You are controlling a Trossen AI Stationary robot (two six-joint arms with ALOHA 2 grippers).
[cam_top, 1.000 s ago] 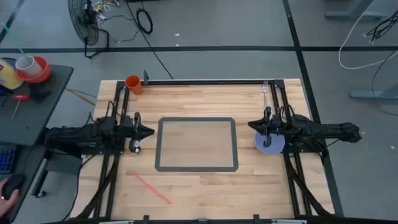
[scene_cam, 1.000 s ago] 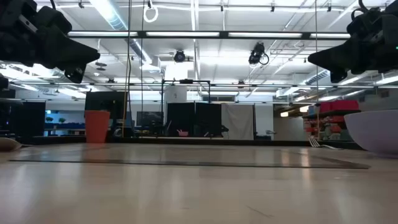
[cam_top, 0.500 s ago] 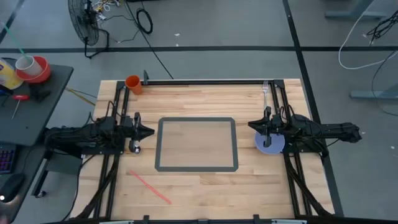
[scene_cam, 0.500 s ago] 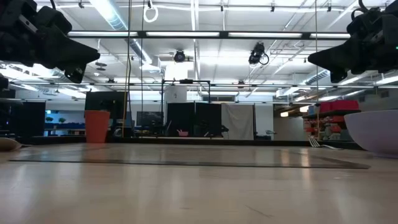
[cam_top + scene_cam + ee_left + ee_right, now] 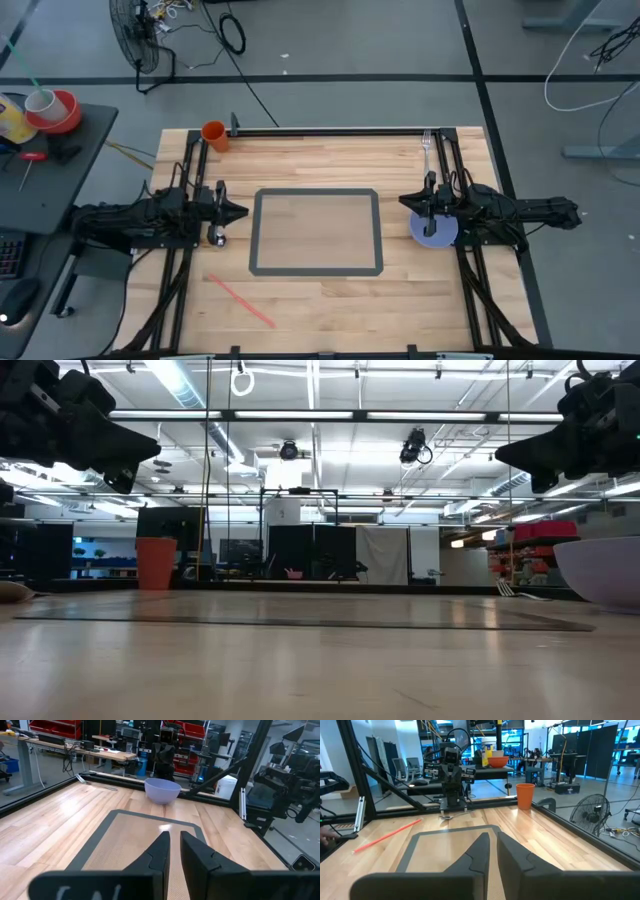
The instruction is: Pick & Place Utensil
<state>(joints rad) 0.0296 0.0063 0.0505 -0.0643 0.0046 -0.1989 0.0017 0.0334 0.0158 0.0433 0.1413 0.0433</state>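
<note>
A silver fork (image 5: 427, 143) lies flat by the table's far right corner, also in the left wrist view (image 5: 90, 781). A spoon (image 5: 216, 236) lies on the wood just under the left arm and shows in the right wrist view (image 5: 451, 815). A lavender bowl (image 5: 434, 228) stands below the right arm (image 5: 162, 790). My left gripper (image 5: 243, 211) hovers at the left edge of the grey-bordered mat (image 5: 316, 268), fingers shut, holding nothing (image 5: 172, 845). My right gripper (image 5: 404, 202) hovers at the mat's right edge, shut and empty (image 5: 492, 845).
An orange cup (image 5: 214, 134) stands at the far left corner (image 5: 525, 795). A thin red stick (image 5: 240, 300) lies on the near left part of the table. Black frame rails run along the left, right and far edges. The mat's middle is bare.
</note>
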